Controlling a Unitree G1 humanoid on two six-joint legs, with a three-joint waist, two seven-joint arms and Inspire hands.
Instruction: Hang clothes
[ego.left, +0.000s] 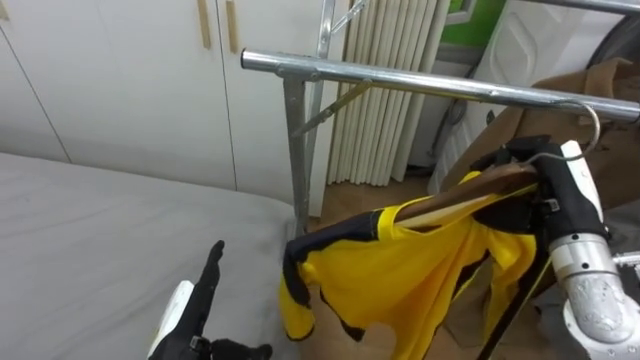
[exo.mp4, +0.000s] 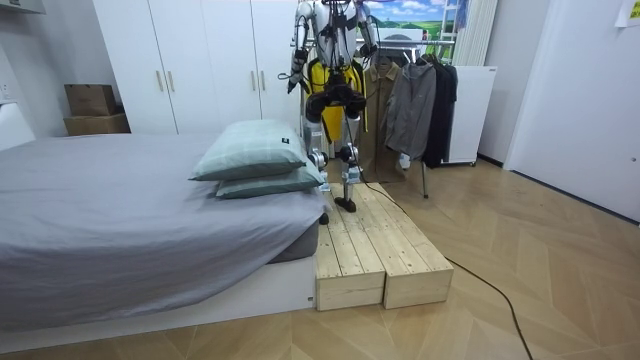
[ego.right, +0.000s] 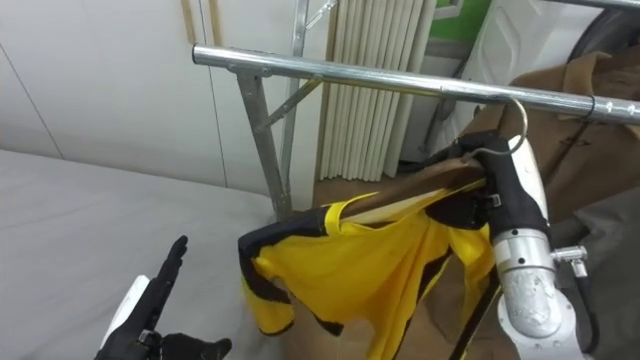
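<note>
A yellow and black garment (ego.left: 400, 275) hangs on a wooden hanger (ego.left: 470, 198). My right hand (ego.left: 545, 170) is shut on the hanger just below its metal hook (ego.left: 592, 118). The hook's top is level with the underside of the metal rail (ego.left: 420, 82); I cannot tell whether it is over the rail. The garment droops down and to the left of the hand. My left hand (ego.left: 195, 305) is low at the left over the bed, open with its fingers straight. In the room view I stand on the wooden platform (exo.mp4: 375, 245) facing the rack, with the yellow garment (exo.mp4: 318, 75) in front of me.
The rack's upright post (ego.left: 295, 150) stands left of the garment. A brown coat (ego.left: 590, 90) hangs at the rail's right end. The grey bed (ego.left: 90, 230) lies to my left, with white wardrobe doors (ego.left: 130, 80) and a cream pleated curtain behind. Dark clothes (exo.mp4: 415, 100) hang further along.
</note>
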